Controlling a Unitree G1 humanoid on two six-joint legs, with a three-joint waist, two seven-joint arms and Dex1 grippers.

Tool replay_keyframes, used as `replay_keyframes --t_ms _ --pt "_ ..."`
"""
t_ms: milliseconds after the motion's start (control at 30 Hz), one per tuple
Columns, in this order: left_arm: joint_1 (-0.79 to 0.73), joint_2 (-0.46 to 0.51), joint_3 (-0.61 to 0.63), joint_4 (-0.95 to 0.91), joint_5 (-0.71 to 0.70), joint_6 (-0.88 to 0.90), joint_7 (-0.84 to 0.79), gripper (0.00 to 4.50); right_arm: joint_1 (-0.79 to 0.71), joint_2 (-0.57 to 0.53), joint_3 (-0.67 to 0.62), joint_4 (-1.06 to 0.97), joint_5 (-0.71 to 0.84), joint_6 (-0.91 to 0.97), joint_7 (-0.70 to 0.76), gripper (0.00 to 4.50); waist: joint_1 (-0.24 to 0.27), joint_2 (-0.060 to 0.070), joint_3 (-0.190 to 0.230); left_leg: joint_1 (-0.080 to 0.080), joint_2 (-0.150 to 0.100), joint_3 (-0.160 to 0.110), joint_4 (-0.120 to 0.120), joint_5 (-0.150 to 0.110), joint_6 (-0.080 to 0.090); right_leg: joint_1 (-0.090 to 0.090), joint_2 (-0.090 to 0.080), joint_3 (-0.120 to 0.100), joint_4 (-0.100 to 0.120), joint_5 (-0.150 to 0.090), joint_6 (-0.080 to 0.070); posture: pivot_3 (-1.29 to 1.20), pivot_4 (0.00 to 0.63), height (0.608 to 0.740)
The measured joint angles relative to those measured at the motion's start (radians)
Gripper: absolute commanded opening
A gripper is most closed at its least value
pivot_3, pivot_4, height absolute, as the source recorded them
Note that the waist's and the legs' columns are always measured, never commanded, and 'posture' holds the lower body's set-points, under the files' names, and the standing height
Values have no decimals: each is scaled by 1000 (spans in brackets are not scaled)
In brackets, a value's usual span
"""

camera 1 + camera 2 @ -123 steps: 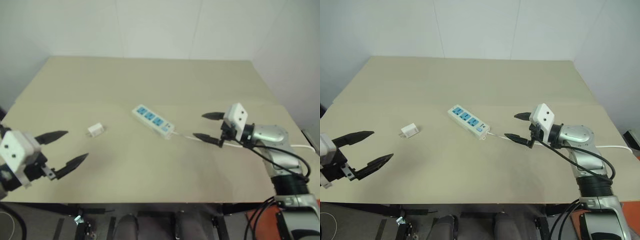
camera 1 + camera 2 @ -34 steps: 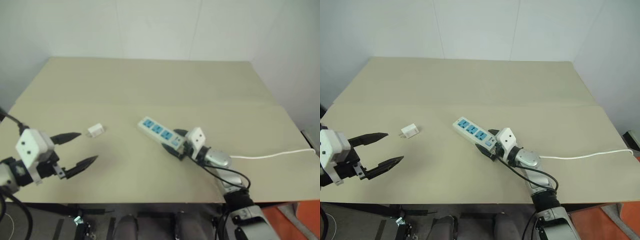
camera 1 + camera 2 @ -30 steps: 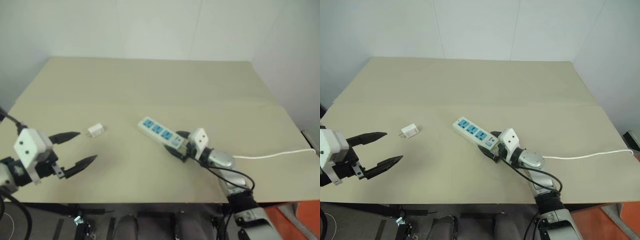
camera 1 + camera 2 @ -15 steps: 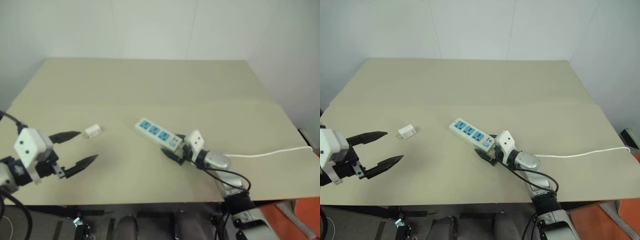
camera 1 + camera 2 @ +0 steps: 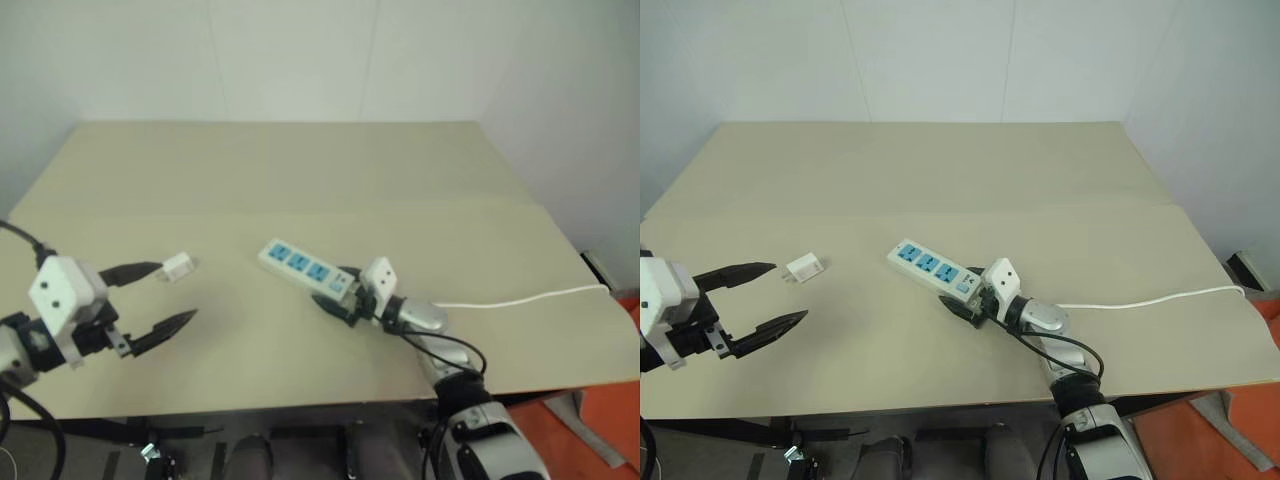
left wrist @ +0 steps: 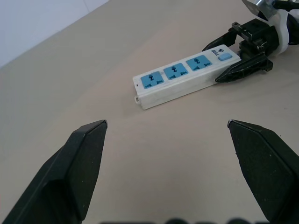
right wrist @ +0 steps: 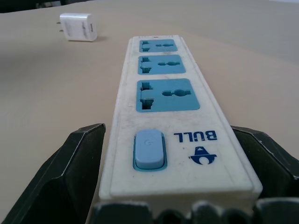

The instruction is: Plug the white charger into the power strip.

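The power strip [image 5: 298, 268] lies slanted at mid-table, with three blue outlets and a blue switch [image 7: 149, 149] at its near end. My right gripper [image 5: 338, 296] is open and level with the table. Its black fingers [image 7: 70, 177] flank the strip's switch end closely; whether they touch it I cannot tell. The white charger [image 5: 178, 266] lies flat to the left of the strip, prongs pointing left, and shows beyond the strip [image 7: 78, 26] in the right wrist view. My left gripper [image 5: 176, 292] hovers open just in front of the charger, with nothing between its fingers [image 6: 79, 163].
The strip's thin white cord [image 5: 520, 297] runs from the switch end, past my right arm, to the table's right edge. The tan table [image 5: 300, 170] has a seam across its middle. A white wall stands behind it.
The whole view has shifted. The right gripper came in from the right to straddle the strip's switch end and held still in the last second. The left gripper moved a little to the right.
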Motion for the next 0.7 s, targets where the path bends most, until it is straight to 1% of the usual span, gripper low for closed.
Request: replay_keyframes --t_ms 67,100,200,267,333,400,500,567,600,667,700 --pt "0 3 0 0 0 0 -1 4500 -14 2 3 28 -3 -28 13 3607 -3 0 0 0 1 1 0 0 0 0 1 1 0 0 0 0 150 740" --pt "0 6 0 1 0 0 -2 4500 -21 4 3 42 -6 -39 15 3436 -5 -1 0 0 1 1 0 0 0 0 1 1 0 0 0 0 150 740" --pt "-3 22 0 10 0 0 -13 4500 -44 10 2 82 -7 -69 32 3436 -13 -1 -1 0 2 2 0 0 0 0 2 2 0 0 0 0 150 740" --pt "-20 59 0 46 1 -1 -38 4500 -60 9 0 98 6 -72 83 3436 -15 -1 0 0 2 2 0 0 0 -1 3 2 0 1 -1 0 150 740" --pt "-60 118 -2 117 17 -19 -73 4500 -72 3 7 104 27 -71 166 3436 -14 1 1 -2 2 2 -1 0 0 -3 3 2 0 0 -1 0 150 740" --pt "-132 206 -24 230 56 -44 -107 4500 -92 1 22 118 42 -71 259 3436 -15 1 1 -4 3 2 -1 0 0 -5 4 2 0 0 -1 0 150 740" --pt "-278 339 -128 423 128 -105 -161 4500 -138 4 44 151 54 -71 392 3436 -16 3 3 -8 3 3 -1 0 0 -11 4 3 1 0 -1 0 150 740" --pt "-394 390 -224 528 172 -139 -191 4500 -169 5 58 174 56 -76 455 3436 -15 3 3 -13 3 4 -1 0 0 -17 5 4 1 1 -1 0 150 740" --pt "-472 410 -301 587 204 -154 -212 4500 -186 8 65 194 55 -81 482 3436 -13 4 3 -16 3 4 -1 0 0 -19 5 4 2 1 -1 0 150 740" --pt "-616 424 -443 680 278 -169 -246 4500 -200 14 72 228 48 -104 508 3436 -9 4 3 -18 3 4 0 0 0 -21 6 4 2 4 -6 0 150 740" --pt "-723 421 -539 732 329 -146 -265 4500 -206 17 71 254 42 -125 512 3436 -4 3 3 -19 3 4 0 0 0 -21 6 4 2 4 -7 0 150 740"
